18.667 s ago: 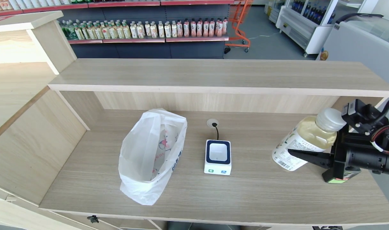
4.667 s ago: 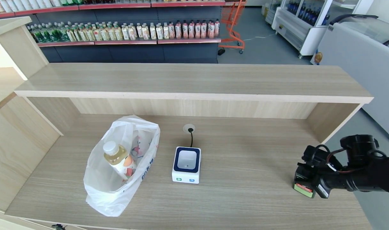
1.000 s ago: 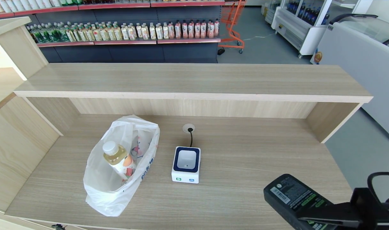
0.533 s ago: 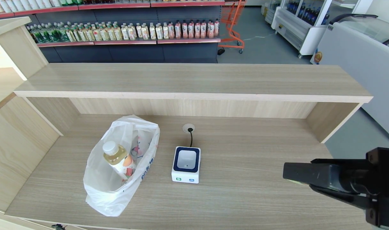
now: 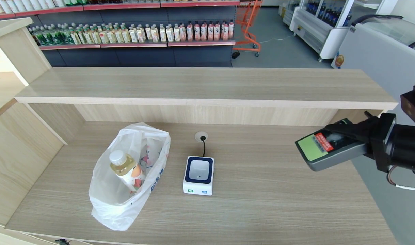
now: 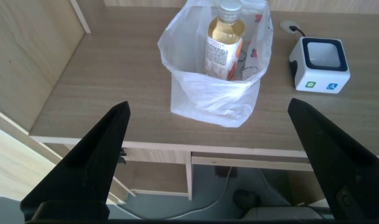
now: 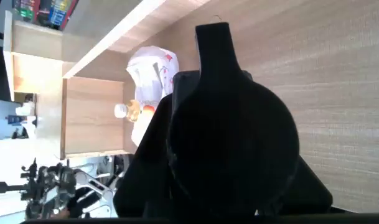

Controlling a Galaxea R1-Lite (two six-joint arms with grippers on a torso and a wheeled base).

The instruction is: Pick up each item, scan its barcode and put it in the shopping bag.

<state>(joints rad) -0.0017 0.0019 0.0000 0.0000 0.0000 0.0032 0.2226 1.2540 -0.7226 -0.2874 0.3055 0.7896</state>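
Shopping bag [image 5: 103, 207] of thin white plastic stands on the near left part of the bench [image 5: 261, 207], its mouth open upward. The left claw [image 6: 209, 107] hangs in front of the bench's front edge, fingers spread wide with nothing between them. A bottle [image 5: 125, 168] of pale yellow drink with a white cap leans inside the bag, neck up.

Just right of the bag, apart from it, sits the white scanner [image 5: 198, 175] with its dark-framed window facing up. A black cable [image 5: 204, 148] runs from its back to a round port [image 5: 201, 137] in the bench top.

At the bench's right end the right claw [image 5: 343, 141] is clenched on a dark flat package [image 5: 313, 151], held up off the surface and tilted, a green and red label showing on its upper face. It is well apart from the scanner and the bag.

Behind the work surface rises a raised wooden ledge [image 5: 207, 85]. Beyond it stand store shelves [image 5: 125, 34] lined with drink bottles, an orange trolley [image 5: 248, 23] and white chest freezers [image 5: 381, 47].
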